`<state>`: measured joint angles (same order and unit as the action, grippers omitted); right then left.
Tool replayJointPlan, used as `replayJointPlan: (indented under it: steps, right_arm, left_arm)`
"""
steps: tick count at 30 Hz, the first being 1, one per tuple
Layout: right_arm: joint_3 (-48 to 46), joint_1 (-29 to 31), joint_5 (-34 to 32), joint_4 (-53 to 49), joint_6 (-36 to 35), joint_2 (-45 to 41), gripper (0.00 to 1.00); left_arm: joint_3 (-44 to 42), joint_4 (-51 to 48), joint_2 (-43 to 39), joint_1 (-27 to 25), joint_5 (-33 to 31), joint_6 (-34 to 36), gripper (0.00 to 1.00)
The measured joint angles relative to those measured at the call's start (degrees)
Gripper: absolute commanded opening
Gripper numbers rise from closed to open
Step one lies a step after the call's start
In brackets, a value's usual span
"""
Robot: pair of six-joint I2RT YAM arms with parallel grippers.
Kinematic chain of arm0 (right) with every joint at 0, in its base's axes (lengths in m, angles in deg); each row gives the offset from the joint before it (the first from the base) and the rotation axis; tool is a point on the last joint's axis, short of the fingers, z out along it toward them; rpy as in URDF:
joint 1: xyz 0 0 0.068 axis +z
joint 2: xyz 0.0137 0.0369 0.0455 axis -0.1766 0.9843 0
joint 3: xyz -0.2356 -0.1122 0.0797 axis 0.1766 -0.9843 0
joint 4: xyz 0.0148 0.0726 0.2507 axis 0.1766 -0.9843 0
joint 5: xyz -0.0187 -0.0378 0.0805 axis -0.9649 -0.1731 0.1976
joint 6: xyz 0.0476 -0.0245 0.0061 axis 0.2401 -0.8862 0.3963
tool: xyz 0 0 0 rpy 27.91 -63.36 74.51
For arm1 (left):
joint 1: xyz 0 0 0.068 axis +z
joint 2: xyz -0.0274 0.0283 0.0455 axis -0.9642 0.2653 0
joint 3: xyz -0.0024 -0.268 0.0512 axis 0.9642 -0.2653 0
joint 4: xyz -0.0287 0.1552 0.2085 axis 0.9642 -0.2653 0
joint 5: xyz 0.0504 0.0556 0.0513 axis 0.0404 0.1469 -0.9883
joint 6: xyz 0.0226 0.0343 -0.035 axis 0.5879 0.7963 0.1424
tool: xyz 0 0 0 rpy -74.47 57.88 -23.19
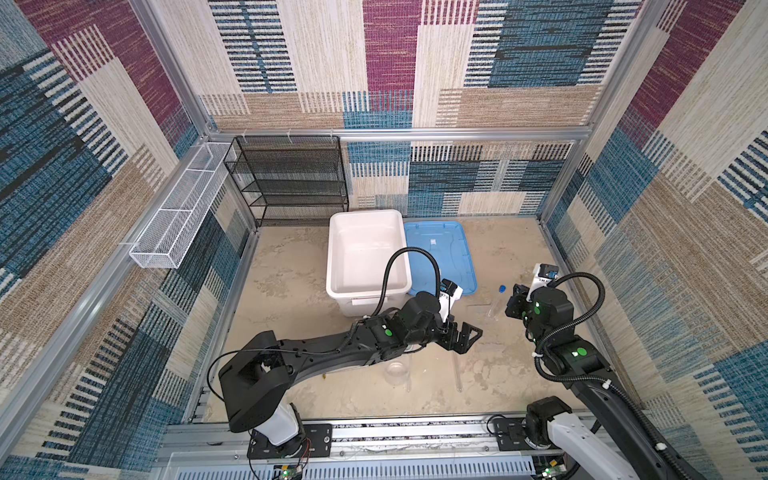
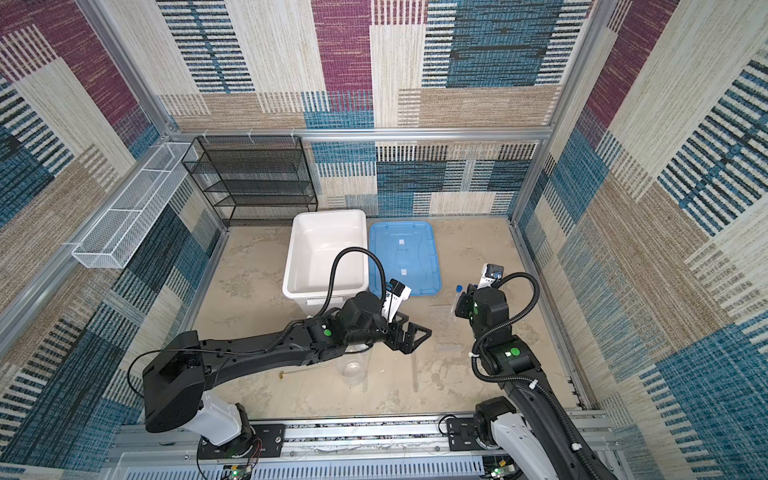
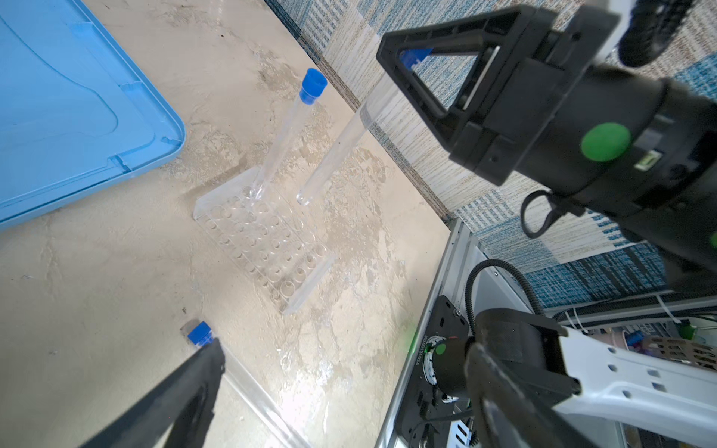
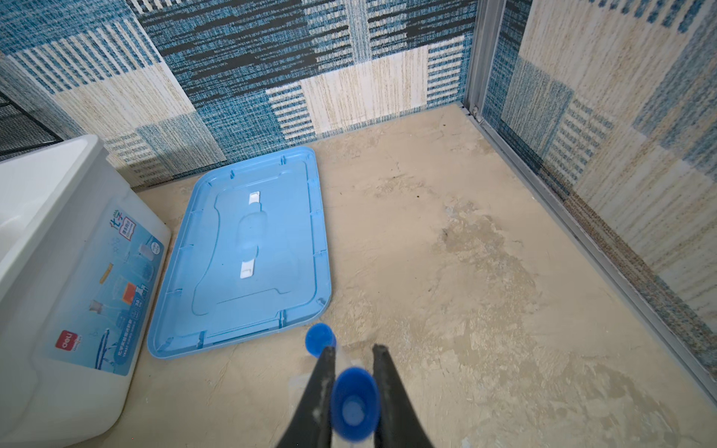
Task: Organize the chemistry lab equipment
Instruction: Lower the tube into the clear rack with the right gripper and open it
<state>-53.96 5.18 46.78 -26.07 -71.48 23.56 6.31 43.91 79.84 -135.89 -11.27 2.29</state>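
**Second tube held above the rack, ready to be lowered**

The clear tube rack (image 3: pixel 264 240) is taken as the landmark; it lies flat on the floor, close to the blue lid's near corner. One blue-capped test tube (image 3: pixel 287 132) is already stood in a hole at the rack's far end, leaning slightly. A second blue-capped tube (image 3: pixel 333 155) is gripped near its cap by the right gripper (image 4: pixel 351 353), whose jaws are closed on it; its rounded bottom hangs just above and just beside the rack's edge, near the seated tube. The long axis of the held tube is tilted, roughly parallel to the seated one, so the bottom end is judged to need aligning over a free hole before being lowered.

The left gripper (image 1: pixel 465 338) is held with its jaws wide apart and empty, near the rack's opposite side. A third capped tube (image 3: pixel 200 333) lies flat on the floor near the rack, just beside the left gripper's finger, which makes the left arm the nearer one for it. A clear beaker (image 1: pixel 395 372) stands farther from the rack, by the left arm
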Motion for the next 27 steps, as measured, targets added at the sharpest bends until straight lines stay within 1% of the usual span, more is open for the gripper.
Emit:
replayJointPlan:
  steps: [9, 12, 16, 27]
  right_arm:
    - [-4.35, 0.0, -1.22, 3.23, 0.46, 0.17, 0.17]
    - [-4.48, 0.0, -1.4, 4.72, 0.44, 0.59, 0.16]
    - [-4.48, 0.02, -1.64, 6.05, 0.42, 2.23, 0.17]
    - [-6.69, 0.17, -1.66, 8.61, 0.42, 3.1, 0.16]
  left_arm:
    - [-0.28, 1.49, 1.38, 0.0, 1.7, -0.83, 0.99]
    - [-0.31, 1.81, 1.88, 0.0, 2.82, -0.85, 0.99]
    - [-0.31, 2.05, 2.29, 0.02, 2.99, -0.85, 0.99]
    - [-1.09, 2.14, 2.38, 0.02, 3.21, -0.83, 0.99]
